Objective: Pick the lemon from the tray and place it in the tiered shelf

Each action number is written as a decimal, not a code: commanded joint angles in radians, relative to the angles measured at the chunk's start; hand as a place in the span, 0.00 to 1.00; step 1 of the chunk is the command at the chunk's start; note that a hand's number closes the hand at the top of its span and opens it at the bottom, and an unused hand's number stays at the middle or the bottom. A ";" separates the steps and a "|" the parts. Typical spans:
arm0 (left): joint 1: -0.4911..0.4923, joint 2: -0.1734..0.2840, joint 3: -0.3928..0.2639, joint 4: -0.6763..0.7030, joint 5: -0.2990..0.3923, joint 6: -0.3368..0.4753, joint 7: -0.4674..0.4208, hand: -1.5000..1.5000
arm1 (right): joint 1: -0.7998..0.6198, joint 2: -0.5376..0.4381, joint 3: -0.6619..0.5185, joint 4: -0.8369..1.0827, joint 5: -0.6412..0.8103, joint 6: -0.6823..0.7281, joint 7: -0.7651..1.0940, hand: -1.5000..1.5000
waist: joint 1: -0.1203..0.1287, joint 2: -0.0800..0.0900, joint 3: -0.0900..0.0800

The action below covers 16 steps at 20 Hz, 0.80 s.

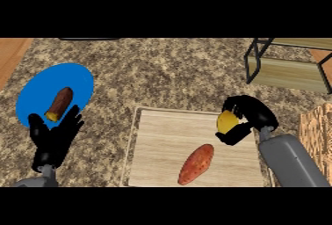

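Note:
My right hand (250, 115) is curled round the yellow lemon (226, 121), which shows between the fingers and the thumb, over the right edge of the wooden tray (162, 132). The tiered shelf (288, 66), with a black frame and wooden boards, stands at the far right, beyond the hand. At the lower left, my left hand (55, 136) rests open with fingers up, over the near edge of the blue plate.
An orange sweet potato (196, 164) lies on the tray's near half. A blue plate (45, 90) at the left holds a brown, yellow-tipped food item (59, 104). A wicker basket (319, 132) sits at the right edge. The counter is speckled stone.

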 commanded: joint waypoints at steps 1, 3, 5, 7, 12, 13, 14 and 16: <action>0.030 0.010 0.007 0.005 0.002 -0.016 0.008 0.50 | 0.097 -0.132 -0.101 -0.170 -0.073 0.056 -0.046 1.00 | -0.008 0.002 -0.003; 0.001 -0.004 0.002 0.040 -0.019 -0.002 -0.022 0.50 | 0.102 -0.094 -0.147 -0.238 -0.116 0.025 -0.030 1.00 | -0.011 0.003 -0.004; 0.000 -0.025 -0.008 0.003 -0.026 0.035 0.021 0.50 | 0.137 -0.094 -0.140 -0.357 -0.079 -0.030 -0.016 1.00 | -0.015 0.000 -0.004; 0.014 0.008 0.006 0.008 0.002 -0.016 0.027 0.50 | 0.044 -0.114 -0.212 -0.470 -0.144 0.029 0.088 1.00 | -0.023 -0.005 -0.005; 0.005 -0.006 0.012 0.032 -0.008 -0.003 0.002 0.50 | 0.043 -0.158 -0.321 -0.690 -0.162 0.030 0.255 1.00 | -0.016 -0.001 -0.005; -0.005 0.004 0.027 0.056 -0.005 -0.011 -0.011 0.50 | 0.041 -0.168 -0.344 -0.759 -0.186 0.055 0.316 1.00 | -0.025 -0.002 -0.005; 0.000 -0.012 0.004 -0.003 -0.011 0.008 0.031 0.50 | -0.026 -0.196 -0.384 -0.741 -0.206 0.087 0.369 1.00 | -0.008 0.000 -0.005; 0.058 -0.009 -0.006 -0.046 -0.008 -0.021 0.013 0.50 | -0.008 -0.206 -0.425 -0.802 -0.235 0.104 0.406 1.00 | 0.002 0.002 -0.004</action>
